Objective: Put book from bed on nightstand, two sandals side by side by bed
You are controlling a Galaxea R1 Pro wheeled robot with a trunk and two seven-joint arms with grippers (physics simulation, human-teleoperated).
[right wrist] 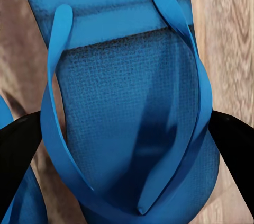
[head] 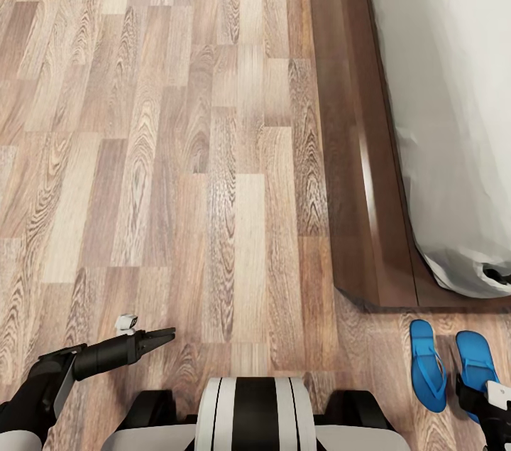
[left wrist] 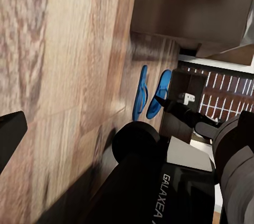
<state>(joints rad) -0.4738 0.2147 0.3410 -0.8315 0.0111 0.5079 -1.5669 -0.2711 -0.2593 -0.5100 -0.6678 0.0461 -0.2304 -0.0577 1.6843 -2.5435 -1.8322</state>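
Note:
Two blue sandals lie side by side on the wood floor just past the corner of the bed frame [head: 369, 224]. These are the left sandal [head: 428, 364] and the right sandal [head: 474, 359]. My right gripper [head: 472, 395] hovers low over the right sandal [right wrist: 132, 102], open, one dark finger [right wrist: 18, 155] on each side of it. The other sandal [right wrist: 10, 208] peeks in beside it. My left gripper [head: 162, 336] hangs open over bare floor, holding nothing. The pale mattress [head: 454, 96] shows at the right. The book and nightstands are out of view.
Wood-plank floor [head: 177, 153] stretches ahead and to the left. The bed's dark brown platform edge runs along the right. In the left wrist view a dark brown boxy piece [left wrist: 185, 83] stands beyond the sandals [left wrist: 151, 94]. My own base [head: 255, 415] is at the bottom.

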